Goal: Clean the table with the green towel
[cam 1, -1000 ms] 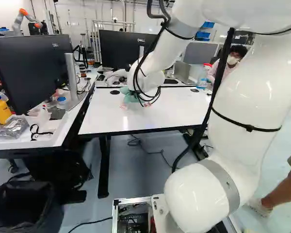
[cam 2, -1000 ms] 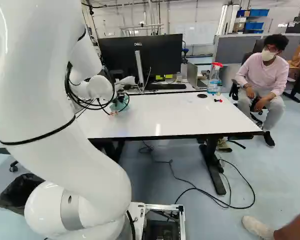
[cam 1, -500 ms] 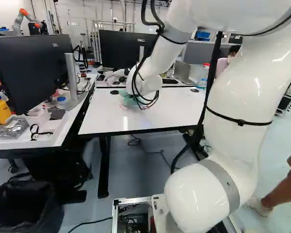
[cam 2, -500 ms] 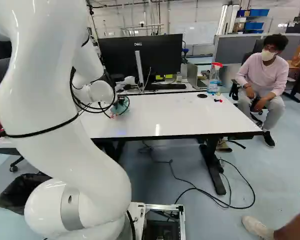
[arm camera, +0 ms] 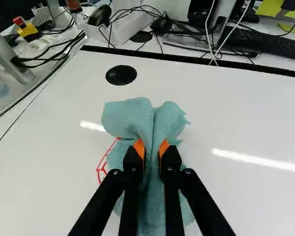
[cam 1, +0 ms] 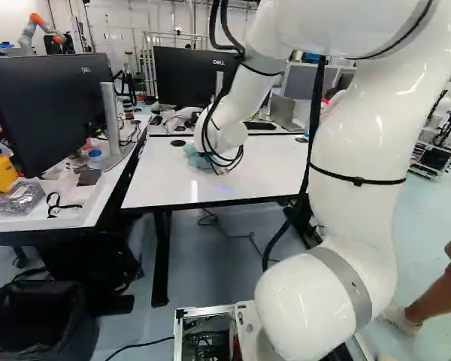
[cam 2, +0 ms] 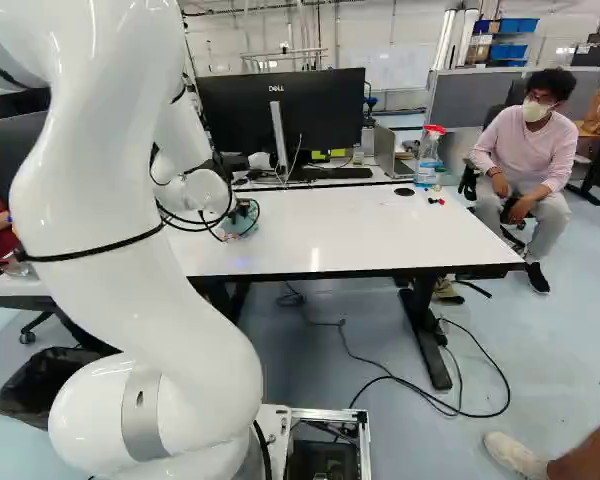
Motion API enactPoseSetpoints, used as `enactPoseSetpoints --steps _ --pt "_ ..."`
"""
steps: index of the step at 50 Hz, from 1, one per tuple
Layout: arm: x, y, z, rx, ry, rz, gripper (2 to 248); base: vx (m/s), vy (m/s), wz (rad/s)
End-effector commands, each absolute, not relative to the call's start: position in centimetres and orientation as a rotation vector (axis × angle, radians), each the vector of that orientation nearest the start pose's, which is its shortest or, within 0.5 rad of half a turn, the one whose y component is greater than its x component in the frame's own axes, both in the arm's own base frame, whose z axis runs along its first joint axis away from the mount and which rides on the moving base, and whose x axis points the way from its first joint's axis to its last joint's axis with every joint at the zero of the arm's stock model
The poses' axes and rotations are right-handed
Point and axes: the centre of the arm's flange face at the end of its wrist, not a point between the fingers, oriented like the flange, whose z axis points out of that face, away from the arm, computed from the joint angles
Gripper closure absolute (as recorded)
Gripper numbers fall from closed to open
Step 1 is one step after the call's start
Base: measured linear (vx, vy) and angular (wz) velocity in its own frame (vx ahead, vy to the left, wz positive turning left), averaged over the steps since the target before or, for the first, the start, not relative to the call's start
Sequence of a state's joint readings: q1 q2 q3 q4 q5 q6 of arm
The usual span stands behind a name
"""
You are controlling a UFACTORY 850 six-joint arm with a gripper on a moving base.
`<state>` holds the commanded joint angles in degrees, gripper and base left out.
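Green cloth towel (arm camera: 130, 115) lies bunched on the white rectangular tabletop (cam 1: 263, 177), near the flat round black disc (arm camera: 121, 74) and on its base-facing side. The black gripper (cam 2: 244, 209) grips a raised fold of it between two orange-padded fingers. Thin red lines (arm camera: 102, 169), also on the disc's base-facing side, show at the towel's edge.

On my feeds the towel (arm camera: 127, 117) is matt, rough-looking cloth, the tabletop (arm camera: 236, 118) smooth and glossy, my arm (cam 1: 359, 143) smooth and shiny too, the spray bottle (cam 2: 427, 160) see-through plastic, the monitor stand (cam 1: 110, 113) metal-looking.
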<state>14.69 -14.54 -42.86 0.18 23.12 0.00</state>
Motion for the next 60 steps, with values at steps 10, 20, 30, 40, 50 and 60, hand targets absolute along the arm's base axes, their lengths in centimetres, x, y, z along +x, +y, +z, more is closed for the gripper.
enactPoseSetpoints --steps 10,20,30,40,50,60 --pt "48.63 12.74 38.04 -2.714 -0.345 -1.303 199 0.000 0.000 0.000" --pt "48.61 12.73 38.00 -2.718 -0.346 -1.297 199 0.000 0.000 0.000" --pt "48.47 12.70 37.84 -2.735 -0.348 -1.266 199 0.000 0.000 0.000" --pt "48.37 12.67 37.71 -2.749 -0.350 -1.241 199 0.000 0.000 0.000" --pt "48.37 12.67 37.71 -2.749 -0.350 -1.241 199 0.000 0.000 0.000" --pt "48.32 12.66 37.65 -2.755 -0.350 -1.230 199 0.000 0.000 0.000"
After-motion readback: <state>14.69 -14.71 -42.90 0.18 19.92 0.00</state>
